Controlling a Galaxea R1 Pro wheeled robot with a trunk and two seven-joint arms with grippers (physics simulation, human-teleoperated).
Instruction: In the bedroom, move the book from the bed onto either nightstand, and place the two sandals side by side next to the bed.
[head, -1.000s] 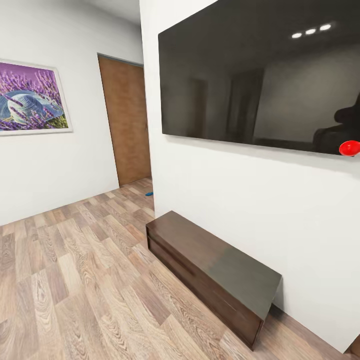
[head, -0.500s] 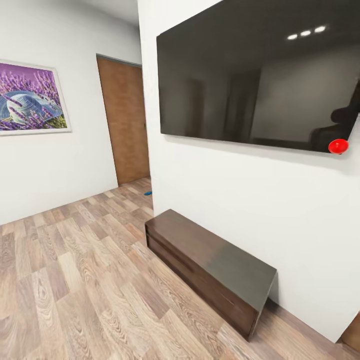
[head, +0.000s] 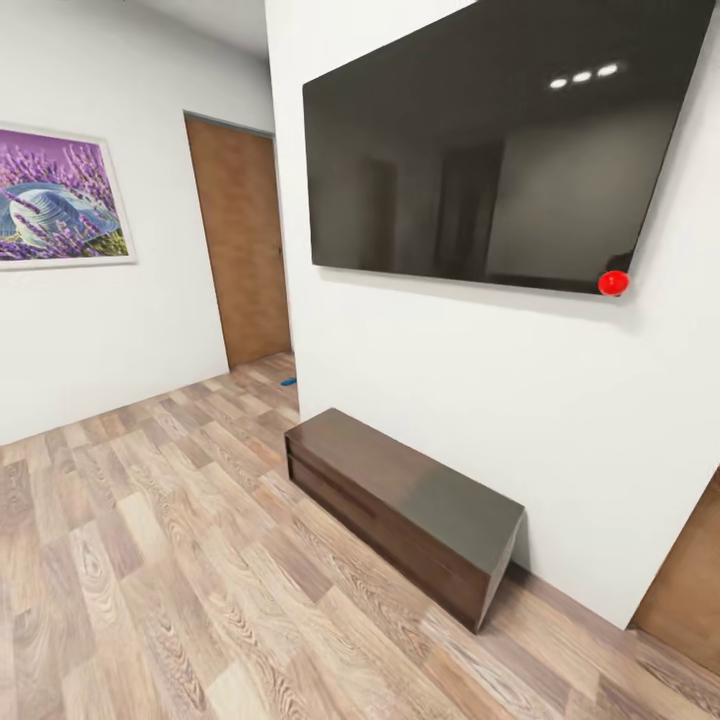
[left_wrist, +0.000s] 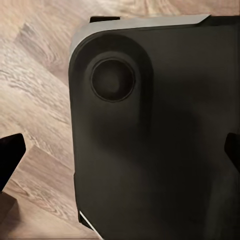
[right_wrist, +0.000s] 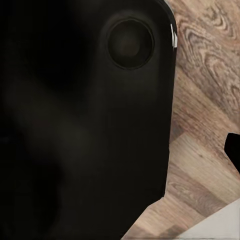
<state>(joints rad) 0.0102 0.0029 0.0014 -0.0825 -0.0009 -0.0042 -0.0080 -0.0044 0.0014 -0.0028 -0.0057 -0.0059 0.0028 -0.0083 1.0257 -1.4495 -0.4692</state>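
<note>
A small bright blue thing (head: 289, 381), which looks like one sandal, lies on the wood floor at the wall corner near the brown door (head: 240, 250). The book, the bed and the nightstand are out of view. In the left wrist view my left gripper (left_wrist: 120, 152) is open, its dark fingertips (left_wrist: 10, 155) at the picture's two sides, over the robot's dark base (left_wrist: 160, 130) with nothing between them. My right gripper (right_wrist: 120, 147) also looks open and empty. One of its fingertips (right_wrist: 233, 149) shows over the floor; the other is lost against the dark base.
A long low dark TV bench (head: 400, 510) stands against the white wall under a large wall-mounted black TV (head: 480, 160). A lavender picture (head: 55, 195) hangs on the left wall. Part of another brown door (head: 690, 580) shows at the right. Open wood floor lies left of the bench.
The whole head view has shifted: the camera has turned right and drawn back, so the bench and TV sit further left and the brown door at the right has come into view.
</note>
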